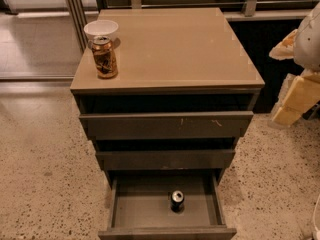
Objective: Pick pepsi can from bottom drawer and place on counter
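Small dark blue pepsi can (177,200) w/ silver top and pull tab stands upright at approx 6 o'clock in the view, on the dull grey floor of the bottom drawer (131,210), roughly mid-width, apart from all walls. That drawer is pulled out, deep, boxy, w/ a flat plain front. Above it are two shallower grey-brown drawers (165,125), each slightly out, the upper front scuffed. The glossy tan-beige square counter (185,49) has a thin darker edge. At its 8 o'clock corner stands a brown-and-gold patterned can (105,57), w/ a round white bowl (101,30) just behind it. The cream, blocky gripper (292,101) hangs at 3 o'clock, beside the cabinet and well apart from the pepsi can; whether it's open or closed, can't tell. Speckled terrazzo floor (40,164) surrounds the cabinet.
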Tool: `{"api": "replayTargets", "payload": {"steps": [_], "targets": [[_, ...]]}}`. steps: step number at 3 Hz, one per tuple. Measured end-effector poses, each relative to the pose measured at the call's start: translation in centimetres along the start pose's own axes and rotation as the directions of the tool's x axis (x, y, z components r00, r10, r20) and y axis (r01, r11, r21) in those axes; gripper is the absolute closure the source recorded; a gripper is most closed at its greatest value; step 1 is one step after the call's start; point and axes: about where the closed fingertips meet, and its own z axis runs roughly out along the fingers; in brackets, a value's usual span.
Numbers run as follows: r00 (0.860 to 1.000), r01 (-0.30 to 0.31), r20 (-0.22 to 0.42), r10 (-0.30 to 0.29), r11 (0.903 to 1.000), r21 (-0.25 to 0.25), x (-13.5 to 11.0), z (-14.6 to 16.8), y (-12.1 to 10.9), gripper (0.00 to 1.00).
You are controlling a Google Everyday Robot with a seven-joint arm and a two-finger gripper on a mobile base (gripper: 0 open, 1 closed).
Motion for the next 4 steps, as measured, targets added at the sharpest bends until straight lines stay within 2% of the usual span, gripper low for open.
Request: {"api": "replayTargets", "payload": {"steps": [1, 2, 3, 4], "targets": [[0.999, -0.032, 0.044, 0.032, 0.9994, -0.014, 0.2, 3.8, 0.3, 0.42], [0.994, -0.083, 0.064, 0.088, 0.9944, -0.064, 1.2, 10.6, 0.8, 0.66], [0.990, -0.120, 0.058, 0.131, 0.9782, -0.169, 2.4, 17.6, 2.8, 0.89], [0.989, -0.122, 0.055, 0.134, 0.9758, -0.182, 2.6, 18.2, 3.1, 1.00]]}}
